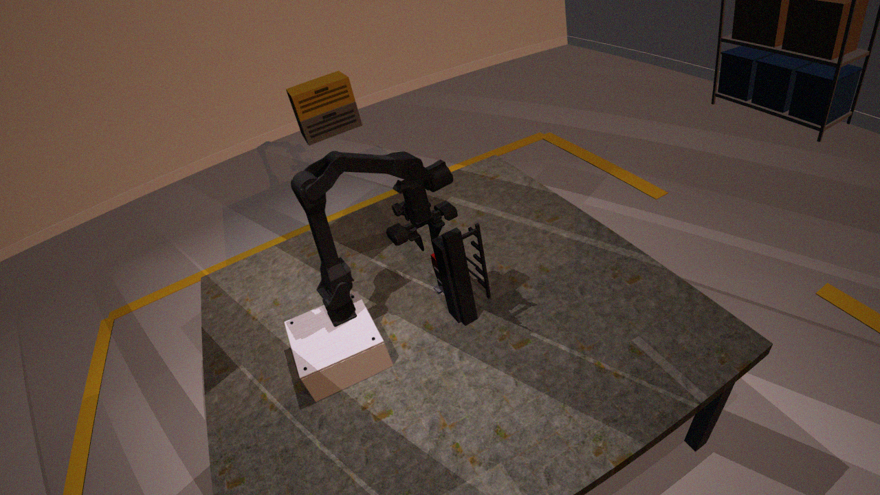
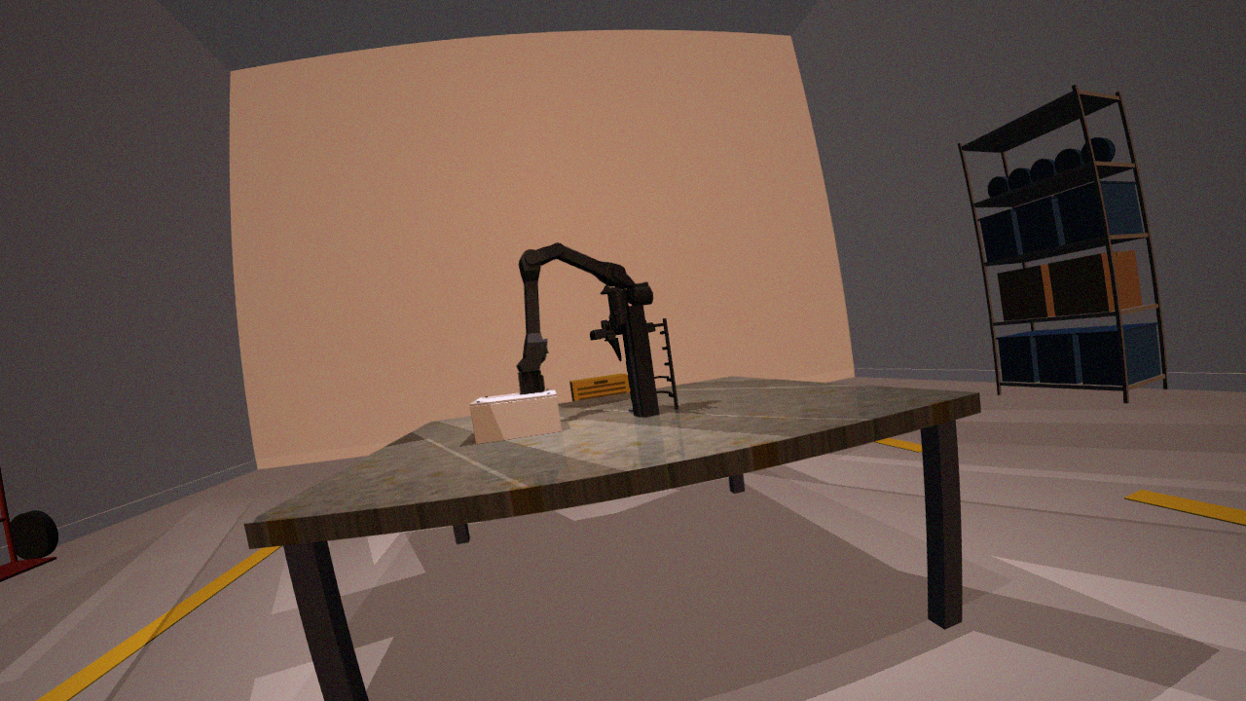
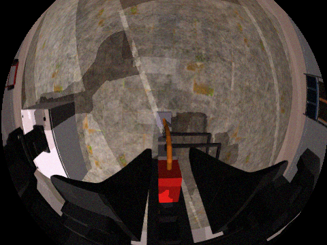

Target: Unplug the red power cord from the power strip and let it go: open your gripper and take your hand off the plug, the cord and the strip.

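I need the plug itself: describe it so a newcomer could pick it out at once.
Start at the tall black power strip standing upright near the middle of the mottled stone table, beside a thin black ladder-like rack. On the strip's face toward the robot sits the small red block-shaped plug, directly under the gripper. It is the only red thing there, with an orange cord running from it.

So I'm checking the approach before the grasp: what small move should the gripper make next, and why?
Probably a short descent straight toward the red plug. In the wrist view it lies centred in the gap between the two dark fingers, which do not appear to touch it, and the gripper hangs partly open beside the top of the upright power strip. Only then should it close.
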{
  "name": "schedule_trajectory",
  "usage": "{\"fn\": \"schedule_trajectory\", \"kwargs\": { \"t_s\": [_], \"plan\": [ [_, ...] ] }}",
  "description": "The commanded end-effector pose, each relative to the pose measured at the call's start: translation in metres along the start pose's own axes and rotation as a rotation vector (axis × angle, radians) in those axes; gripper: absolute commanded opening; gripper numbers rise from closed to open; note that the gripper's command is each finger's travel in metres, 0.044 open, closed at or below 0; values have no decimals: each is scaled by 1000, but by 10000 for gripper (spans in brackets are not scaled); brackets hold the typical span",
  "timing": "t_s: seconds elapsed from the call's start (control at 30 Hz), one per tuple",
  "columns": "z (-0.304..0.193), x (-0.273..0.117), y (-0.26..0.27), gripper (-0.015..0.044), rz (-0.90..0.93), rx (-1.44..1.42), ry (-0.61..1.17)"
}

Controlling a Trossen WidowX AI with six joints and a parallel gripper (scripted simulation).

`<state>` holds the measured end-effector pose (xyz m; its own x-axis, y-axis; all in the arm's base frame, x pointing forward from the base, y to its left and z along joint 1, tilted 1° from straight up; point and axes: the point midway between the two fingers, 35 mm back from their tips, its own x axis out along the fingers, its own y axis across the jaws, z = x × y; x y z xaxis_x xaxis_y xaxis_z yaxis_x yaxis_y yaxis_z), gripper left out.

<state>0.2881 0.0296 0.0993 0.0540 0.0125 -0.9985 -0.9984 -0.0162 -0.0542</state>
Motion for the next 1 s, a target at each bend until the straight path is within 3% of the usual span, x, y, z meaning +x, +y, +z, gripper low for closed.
{"fn": "schedule_trajectory", "kwargs": {
  "t_s": [0.0,0.97],
  "plan": [
    [-3,0,-1,160,3,16,10],
    [-44,0,-1,160,3,16,13]
  ]
}}
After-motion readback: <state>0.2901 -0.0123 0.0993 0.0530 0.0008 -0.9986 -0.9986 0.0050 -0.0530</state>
